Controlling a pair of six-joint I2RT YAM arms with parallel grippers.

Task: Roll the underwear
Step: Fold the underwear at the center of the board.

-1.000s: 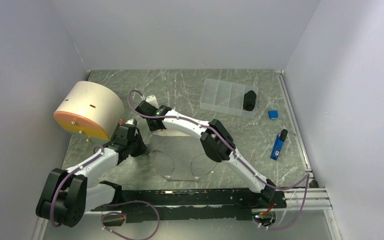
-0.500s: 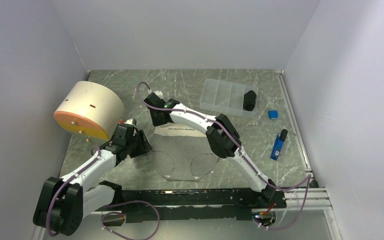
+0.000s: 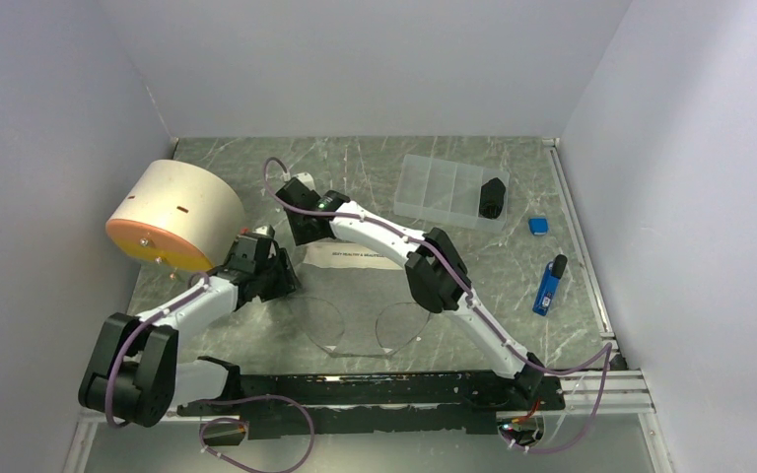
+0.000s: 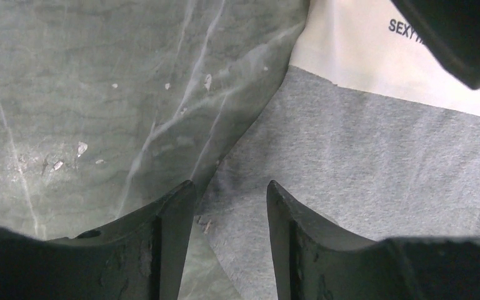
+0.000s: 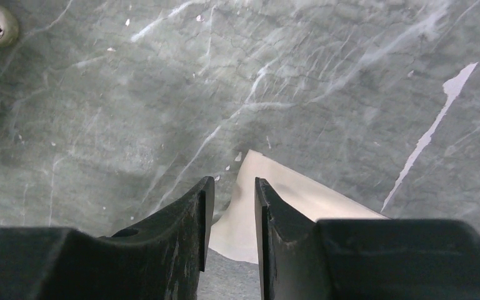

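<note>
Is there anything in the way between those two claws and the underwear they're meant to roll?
Nothing visible. The left gripper hangs open right over the grey edge of the underwear, and the right gripper, also open, hovers at the corner of its white waistband.

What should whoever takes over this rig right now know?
Left end effector: open, over the left edge of the underwear, holding nothing.
Right end effector: open, at the far left corner of the waistband, holding nothing.
Underwear lies flat, waistband on the far side.
Done: garment spread out.
Left: the whole roll; no turn made yet.
</note>
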